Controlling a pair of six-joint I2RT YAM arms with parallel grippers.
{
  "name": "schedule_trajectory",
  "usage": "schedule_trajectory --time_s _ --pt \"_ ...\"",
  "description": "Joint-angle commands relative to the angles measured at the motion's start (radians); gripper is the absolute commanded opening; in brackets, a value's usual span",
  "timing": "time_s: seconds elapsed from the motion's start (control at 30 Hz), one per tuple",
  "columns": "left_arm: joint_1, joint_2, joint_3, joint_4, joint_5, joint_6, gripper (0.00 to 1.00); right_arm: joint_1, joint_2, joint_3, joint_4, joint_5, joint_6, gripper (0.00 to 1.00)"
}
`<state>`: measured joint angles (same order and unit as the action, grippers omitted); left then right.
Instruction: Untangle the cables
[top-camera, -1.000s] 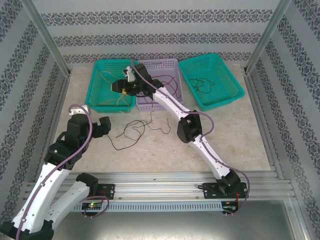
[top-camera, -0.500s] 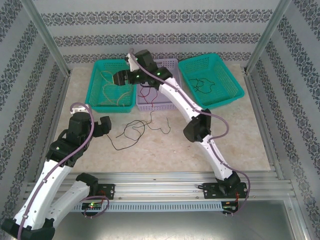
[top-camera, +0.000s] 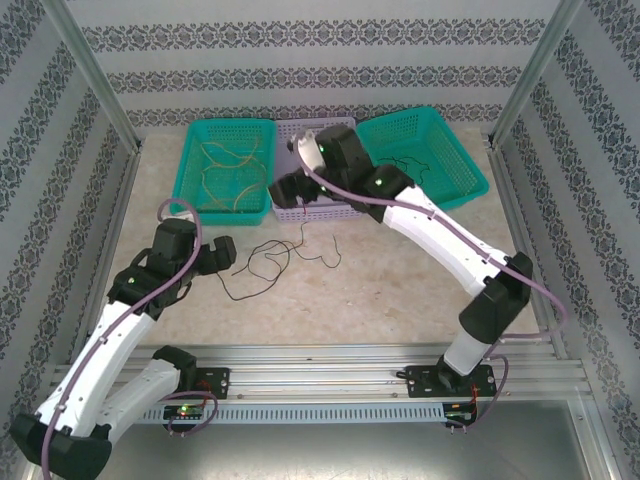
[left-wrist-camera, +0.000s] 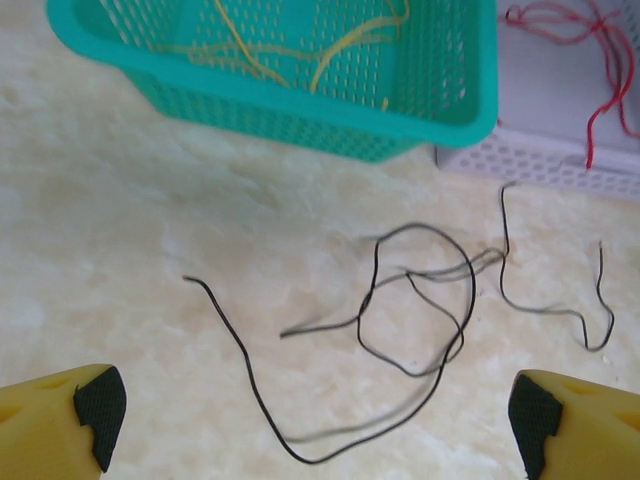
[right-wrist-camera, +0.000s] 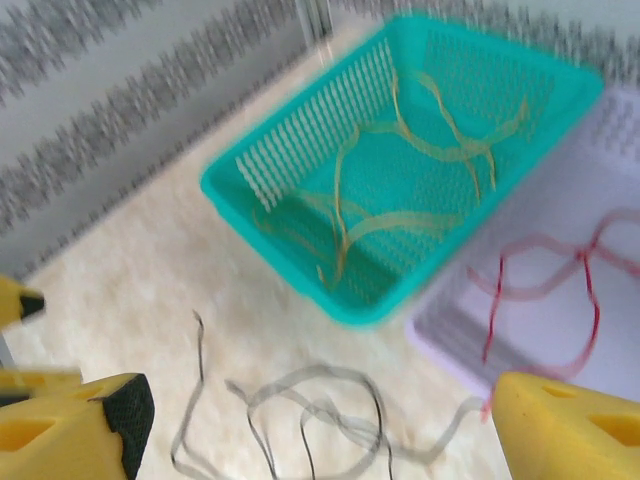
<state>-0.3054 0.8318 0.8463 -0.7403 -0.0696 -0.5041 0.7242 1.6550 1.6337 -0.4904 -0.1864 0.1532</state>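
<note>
Right gripper (top-camera: 284, 188) (right-wrist-camera: 320, 425): fingers wide apart, nothing between them. A second ago it sat low over the left teal basket (top-camera: 230, 123), among the yellow cables (top-camera: 225, 170). It has since lifted and swung back, and now hangs over the near edge of the purple basket (top-camera: 300, 212). The yellow cables lie loose inside the teal basket (right-wrist-camera: 290, 270), clear of me. I read that as the yellow drop finished.

Left gripper (top-camera: 222, 250) (left-wrist-camera: 315, 415): also apart and empty. This arm has eased forward since the earlier frame and now looks down at a slant on the black cables (left-wrist-camera: 410, 320).

Sorting so far:
- Yellow in the left basket.
- Red cables (left-wrist-camera: 600, 90) in the purple basket (left-wrist-camera: 540, 165).
- Some black already in the right teal basket (top-camera: 470, 185).
- Remaining black cables (top-camera: 265, 262) on the worktop (top-camera: 400, 290), just in front of the baskets, looped over one another, with a separate wavy length off to the right.

Judgement: the black tangle is what's left.
</note>
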Motion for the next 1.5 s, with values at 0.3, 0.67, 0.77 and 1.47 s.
schedule_trajectory --time_s 0.3,0.67,0.77,1.47 --pt "-0.014 0.134 -0.213 0.24 0.155 -0.156 0.93 0.012 0.075 -0.348 0.147 -0.016 -0.041 0.85" --pt "-0.022 0.123 -0.272 0.248 0.119 -0.138 0.92 0.02 0.34 -0.183 0.172 -0.003 -0.136 0.83" --pt "-0.024 0.13 -0.278 0.252 0.106 -0.127 0.92 0.024 0.389 -0.136 0.176 -0.014 -0.149 0.82" --pt "-0.053 0.209 -0.31 0.33 0.09 -0.134 0.92 0.031 0.441 -0.111 0.155 -0.146 -0.155 0.62"
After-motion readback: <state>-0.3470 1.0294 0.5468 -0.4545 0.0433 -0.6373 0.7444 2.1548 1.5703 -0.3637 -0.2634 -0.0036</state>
